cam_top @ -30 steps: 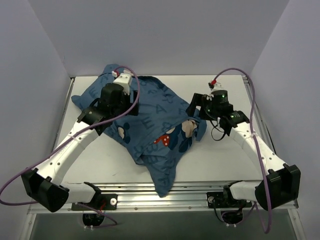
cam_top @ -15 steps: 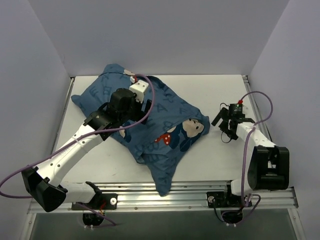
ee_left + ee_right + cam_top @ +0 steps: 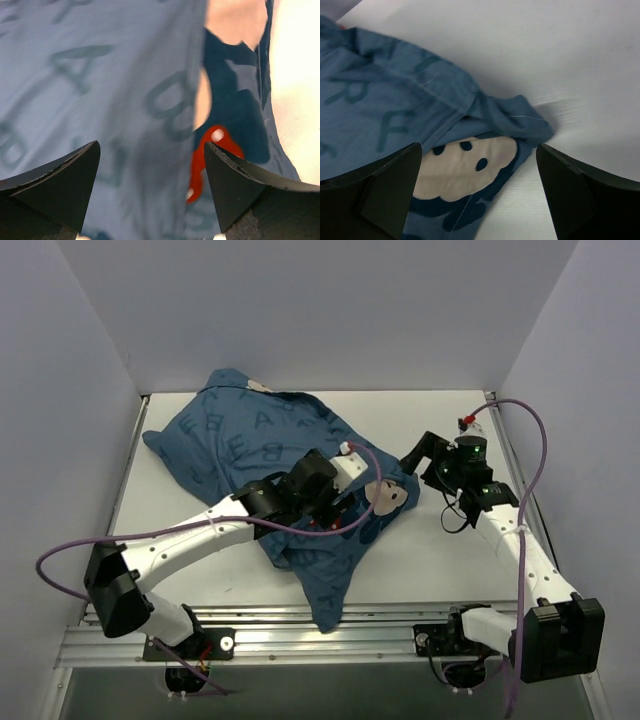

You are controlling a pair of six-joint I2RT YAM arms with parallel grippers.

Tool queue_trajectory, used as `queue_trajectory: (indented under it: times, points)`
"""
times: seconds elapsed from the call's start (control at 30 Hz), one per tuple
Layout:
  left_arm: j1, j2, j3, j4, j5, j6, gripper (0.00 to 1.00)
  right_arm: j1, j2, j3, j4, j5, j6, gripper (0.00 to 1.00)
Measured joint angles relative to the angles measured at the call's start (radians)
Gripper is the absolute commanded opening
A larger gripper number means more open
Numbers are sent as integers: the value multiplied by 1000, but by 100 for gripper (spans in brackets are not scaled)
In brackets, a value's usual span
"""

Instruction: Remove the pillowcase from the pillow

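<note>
Top external view gives us the pillowcase lying in a plump heap on the table, spread from the far left corner toward the centre, with a creased tail trailing to the near edge. We cannot make out the pillow itself; the blue fabric covers whatever is inside. A printed mouse face shows at the right-hand end of the heap.

From there we see the left arm stretched across the cover, its wrist above the fabric just left of that mouse face. The right arm stands over bare table at the right, its head turned toward the same end of the cover and close beside it.

Left wrist view shows the left gripper with fingers spread wide and nothing between them. It hangs over lettered blue cloth, where a fold runs down the middle and a red bow peeks out to the right. We cannot tell whether the fingertips touch the cloth.

Right wrist view shows the right gripper likewise spread wide and holding nothing, looking down on the rolled hem and the pale mouse face beneath it.
</note>
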Motion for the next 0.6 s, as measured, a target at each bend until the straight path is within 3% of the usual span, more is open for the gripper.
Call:
queue_trajectory:
  times: [0.27,0.6]
  points:
    - [-66,204,33,70,-104,58,92,124,-40,-132,108,-131,55,90]
    - [-58,255,96,127,-187,80,89,221,39,-245,278,-237,110,88]
